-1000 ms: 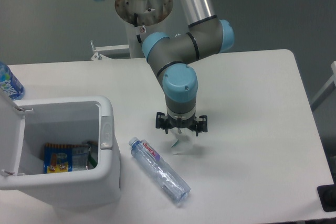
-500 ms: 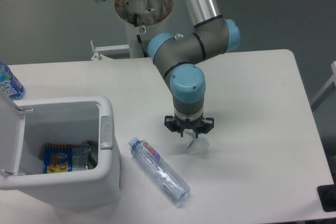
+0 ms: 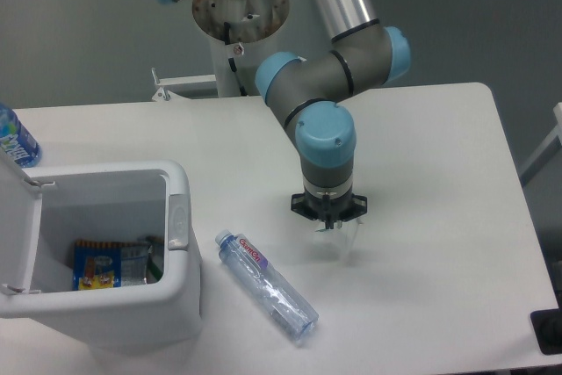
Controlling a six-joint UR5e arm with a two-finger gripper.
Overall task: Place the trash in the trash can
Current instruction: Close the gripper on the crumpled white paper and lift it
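- The hand [image 3: 336, 233] hangs point-down just above the counter [image 3: 439, 217], roughly at its middle. Its black finger mounts show under the blue wrist joint, but the fingertips blur into a pale smear, so I cannot tell whether the hand, now ordered nearly shut, is gripping anything.
- That pale smear below the hand may be the white carton or only a sheen on the counter; the view does not settle it, so the carton's place is uncertain.
- The clear bottle [image 3: 266, 285] with the red-lettered label lies flat on the counter, toward the front edge and to the camera's left of the hand, near but apart from it.
- Its long axis runs diagonally: the cap end points toward the trash can [image 3: 180, 256], the base toward the counter's front edge.
- Judged from this, a grasp on the bottle wants the fingers turned across that diagonal, closing on the body's middle.
- The trash can stands at the counter's front-left corner, lid open, coloured wrappers inside, just beyond the bottle's cap.
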